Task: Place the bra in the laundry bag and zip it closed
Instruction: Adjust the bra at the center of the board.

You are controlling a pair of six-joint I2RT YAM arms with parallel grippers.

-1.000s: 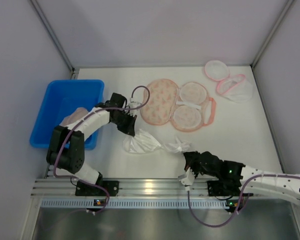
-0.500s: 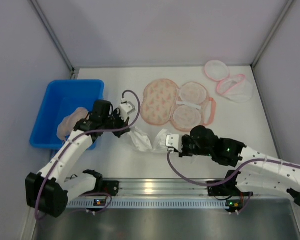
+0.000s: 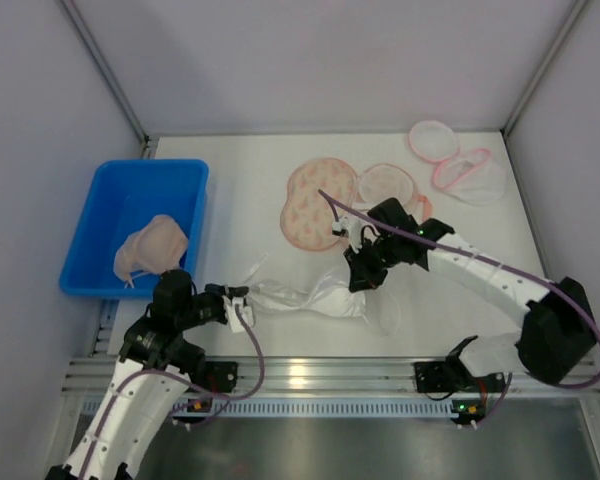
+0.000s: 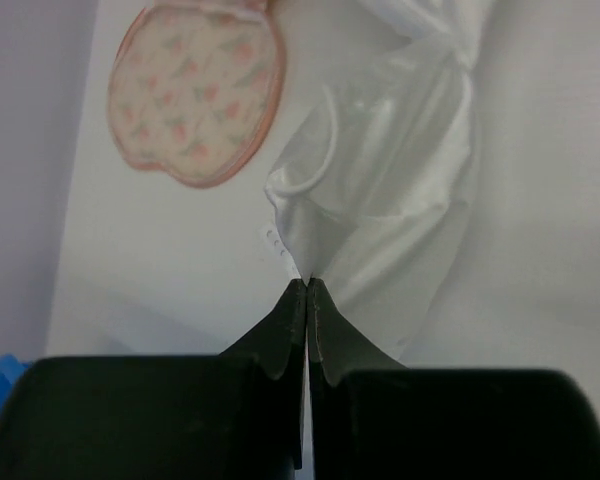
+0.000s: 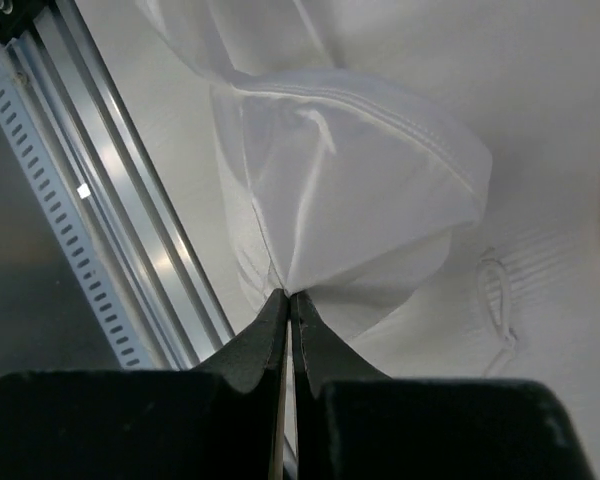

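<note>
A white satin bra (image 3: pixel 315 297) is held stretched above the table's near middle. My left gripper (image 3: pixel 243 301) is shut on its left band end, beside small hook eyes, as the left wrist view shows (image 4: pixel 307 281). My right gripper (image 3: pixel 363 284) is shut on the edge of the bra's right cup (image 5: pixel 360 190), fingertips together (image 5: pixel 285 293). The laundry bag (image 3: pixel 355 205) is pink, floral and figure-eight shaped. It lies open and flat just beyond the bra. Its floral half shows in the left wrist view (image 4: pixel 195 95).
A blue bin (image 3: pixel 100 215) at the left holds a beige bra (image 3: pixel 152 245). A second round, pink-rimmed white bag (image 3: pixel 460 165) lies at the back right. The metal rail (image 3: pixel 300 375) runs along the near edge, close under the right gripper's view (image 5: pixel 130 230).
My left arm has pulled back to the near left, dragging the bra's end with it. My right arm has swung up to the middle, holding the other end. The bra is now stretched out.
</note>
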